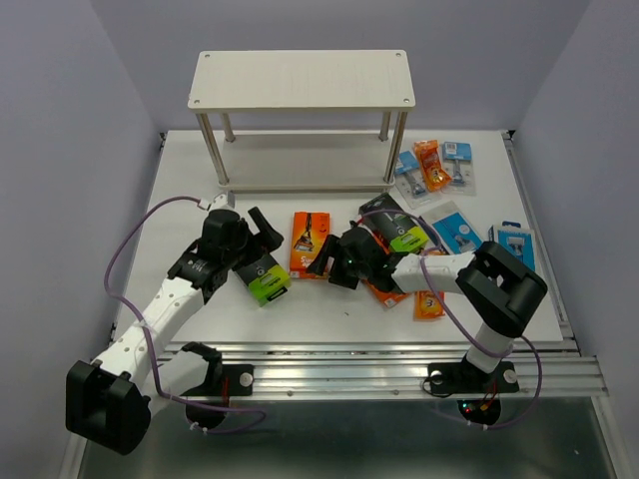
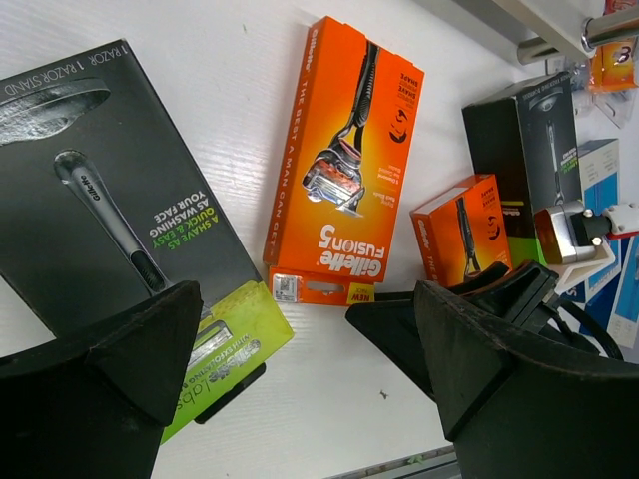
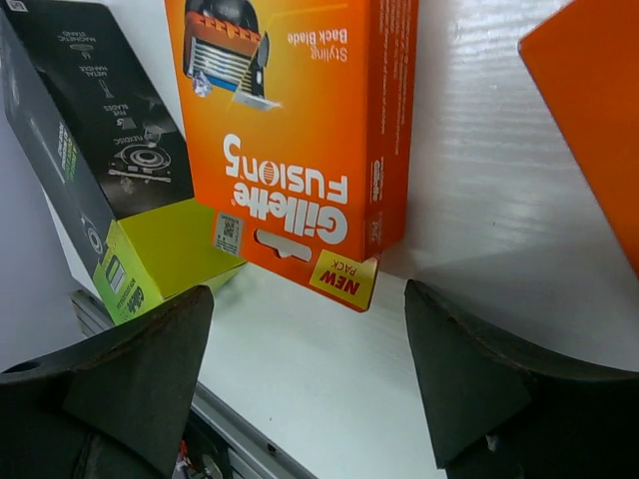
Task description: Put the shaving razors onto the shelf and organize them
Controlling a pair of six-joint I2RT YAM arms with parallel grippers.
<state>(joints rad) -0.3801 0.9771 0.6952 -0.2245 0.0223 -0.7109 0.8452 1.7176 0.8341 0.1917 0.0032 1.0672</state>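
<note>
Overhead, both arms reached from the near edge at the bottom of the frame toward the middle of the white tabletop (image 1: 250, 329). The left fingers (image 1: 262, 224), left of centre, were spread apart and gripped nothing. Just below them lay a black-and-lime box (image 1: 263, 278). The right fingers (image 1: 325, 261), at centre and pointing left, were likewise parted and empty. Between the two sets of fingers an orange Fusion5 pack (image 1: 311, 242) lay flat. A second black-and-lime box (image 1: 395, 227) stood tilted by the right wrist, and more orange packs (image 1: 429, 299) lay partly under that arm. Blue boxes (image 1: 457, 229) sat right of centre, and small blister cards (image 1: 410, 167) clustered in the upper right. Farthest back, at top centre, stood the shelf (image 1: 300, 82). Every visible pack lay on the tabletop, in front of it or to its right.

Only the wrist views made the print readable. The left wrist view showed "Gillette Fusion5" on the orange pack at upper centre and a razor pictured on the black box at upper left. It also showed a smaller orange box (image 2: 461, 235) standing before the second black box. Of the shelf it caught only a pale board's edge and silver posts (image 2: 559, 42) in the upper right corner. The right wrist view, low and close, showed the orange pack's yellow "NEW PACK" sticker (image 3: 342, 279) and the first box's lime end at left.
</note>
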